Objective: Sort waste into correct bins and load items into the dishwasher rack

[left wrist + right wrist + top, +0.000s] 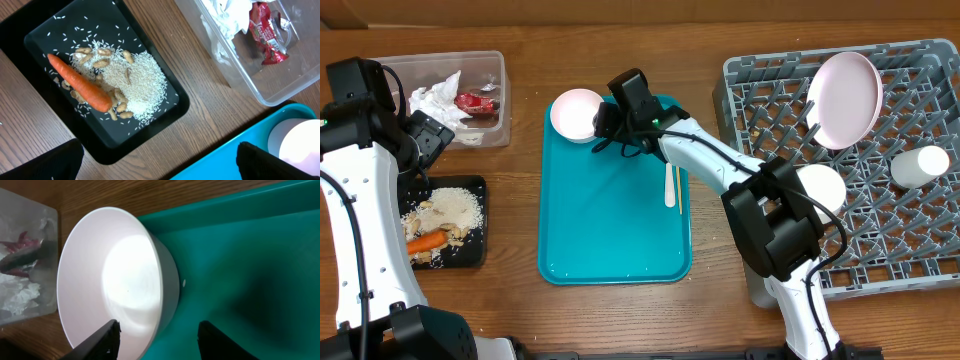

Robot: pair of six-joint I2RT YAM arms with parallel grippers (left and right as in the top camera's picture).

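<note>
A white bowl (pixel 576 113) sits at the far left corner of the teal tray (pixel 610 240). My right gripper (pixel 603 124) is open and straddles the bowl's rim (pixel 150 280), one finger inside, one outside. A white fork (pixel 670 186) and thin wooden stick (pixel 679 185) lie on the tray's right side. The grey rack (pixel 880 230) holds the plate (pixel 844 97), a cup (pixel 919 166) and another bowl (pixel 820 188). The black tray (pixel 100 85) holds the carrot (pixel 80 82), nuts and rice (pixel 142 80). My left gripper (pixel 157 160) is open above the table beside it.
The clear tub (pixel 460 95) at the far left holds crumpled white paper (pixel 432 100) and a red wrapper (pixel 475 101); it also shows in the left wrist view (pixel 240 45). Bare wood lies between the black tray and the teal tray.
</note>
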